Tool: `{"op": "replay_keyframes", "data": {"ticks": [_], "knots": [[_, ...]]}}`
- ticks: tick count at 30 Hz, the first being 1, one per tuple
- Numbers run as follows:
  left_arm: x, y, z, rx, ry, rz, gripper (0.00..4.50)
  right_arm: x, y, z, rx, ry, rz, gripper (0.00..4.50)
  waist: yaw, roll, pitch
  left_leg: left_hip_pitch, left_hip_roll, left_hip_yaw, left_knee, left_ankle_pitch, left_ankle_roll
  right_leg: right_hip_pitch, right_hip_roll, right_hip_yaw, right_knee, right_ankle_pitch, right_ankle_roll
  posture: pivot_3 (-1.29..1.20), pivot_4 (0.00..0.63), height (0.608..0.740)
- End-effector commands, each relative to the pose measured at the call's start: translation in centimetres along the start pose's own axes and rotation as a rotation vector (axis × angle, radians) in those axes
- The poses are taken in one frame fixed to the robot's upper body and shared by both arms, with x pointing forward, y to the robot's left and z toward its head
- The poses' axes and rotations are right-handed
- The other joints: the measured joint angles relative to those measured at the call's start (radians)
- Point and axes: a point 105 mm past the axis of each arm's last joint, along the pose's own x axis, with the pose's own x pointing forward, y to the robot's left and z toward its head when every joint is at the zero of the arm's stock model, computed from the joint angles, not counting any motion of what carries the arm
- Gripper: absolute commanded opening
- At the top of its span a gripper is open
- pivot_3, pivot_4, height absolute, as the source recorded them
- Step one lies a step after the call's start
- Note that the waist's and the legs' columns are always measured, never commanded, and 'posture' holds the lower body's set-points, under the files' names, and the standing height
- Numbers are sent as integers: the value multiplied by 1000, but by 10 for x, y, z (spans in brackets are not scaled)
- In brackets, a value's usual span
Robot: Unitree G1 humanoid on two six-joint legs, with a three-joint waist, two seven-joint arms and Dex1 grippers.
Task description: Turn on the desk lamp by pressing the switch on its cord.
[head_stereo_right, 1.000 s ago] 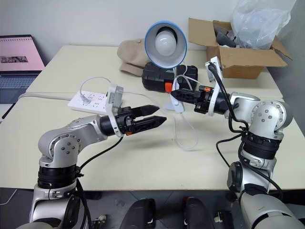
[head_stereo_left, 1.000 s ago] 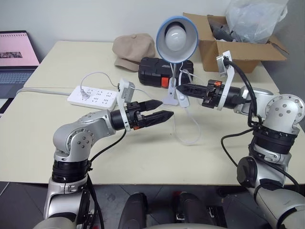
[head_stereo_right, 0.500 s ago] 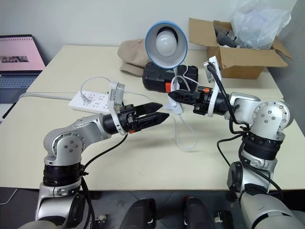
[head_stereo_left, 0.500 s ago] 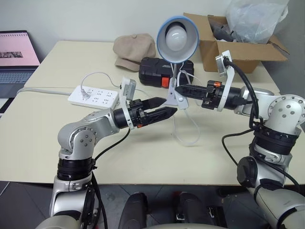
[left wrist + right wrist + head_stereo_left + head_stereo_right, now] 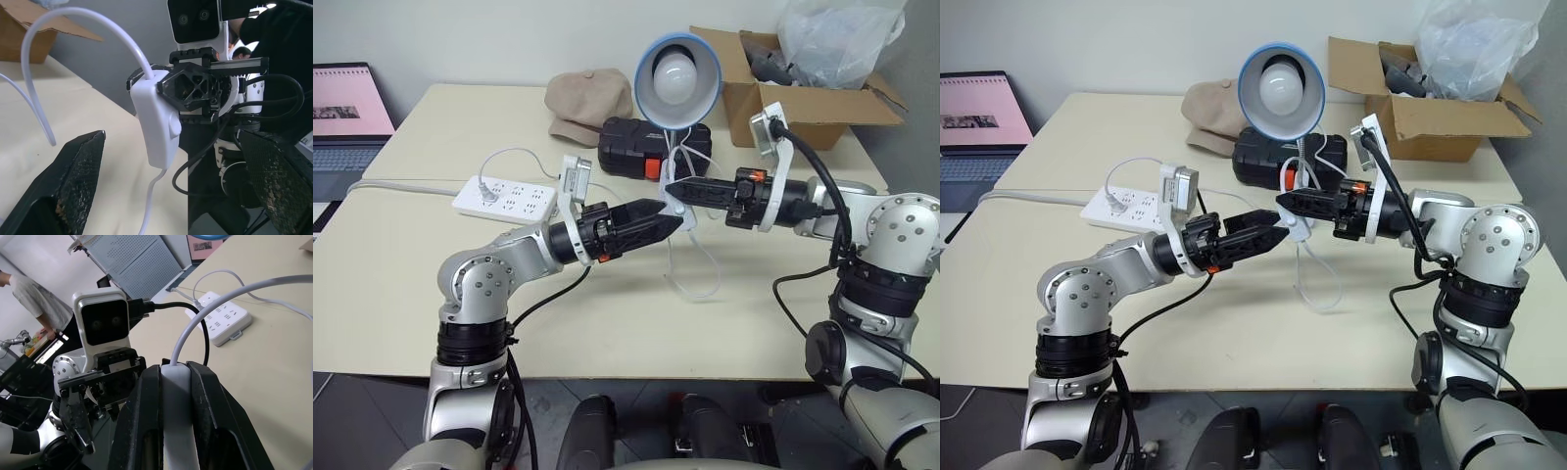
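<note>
1. Across the table (image 5: 401,294), toward 12 o'clock, we keep the desk lamp (image 5: 676,67) standing with its bulb unlit, facing us; the cap, black case and cardboard box (image 5: 803,98) sit behind it, and the power strip (image 5: 504,199) lies at about 10 o'clock.

2. From 3 o'clock our right gripper (image 5: 672,186) reaches across, clenched on the switch (image 5: 157,117). We hold it off the table, rocker face turned toward us, so it can be pressed against a firm backing.

3. From 9 o'clock our left gripper (image 5: 674,220) comes in with fingers spread wide, grasping nothing. Its tips lie just beside the switch, apart from it.

4. Below the switch the cord (image 5: 700,274) hangs in a slack loop to the table.

5. Against a second ago, the left gripper has closed most of the gap toward the switch, and the right has lifted the switch slightly; the lamp is dark as before.
</note>
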Motion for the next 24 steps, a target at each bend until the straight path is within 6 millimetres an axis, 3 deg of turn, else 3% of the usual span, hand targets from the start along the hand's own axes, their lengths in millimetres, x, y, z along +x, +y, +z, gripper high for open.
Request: {"op": "replay_keyframes", "data": {"ticks": [1,24], "knots": [[5,-8,3,-11,-16,-58,4500,-1,19,11,-71,-12,61,400,0,0,0,0,0,0,0,0,0,0,0,0,0,0,0,0,150,740],[5,-10,8,-47,-54,-100,4500,0,24,15,-47,-25,95,400,0,0,0,0,0,0,0,0,0,0,0,0,-1,0,0,0,150,740]]}}
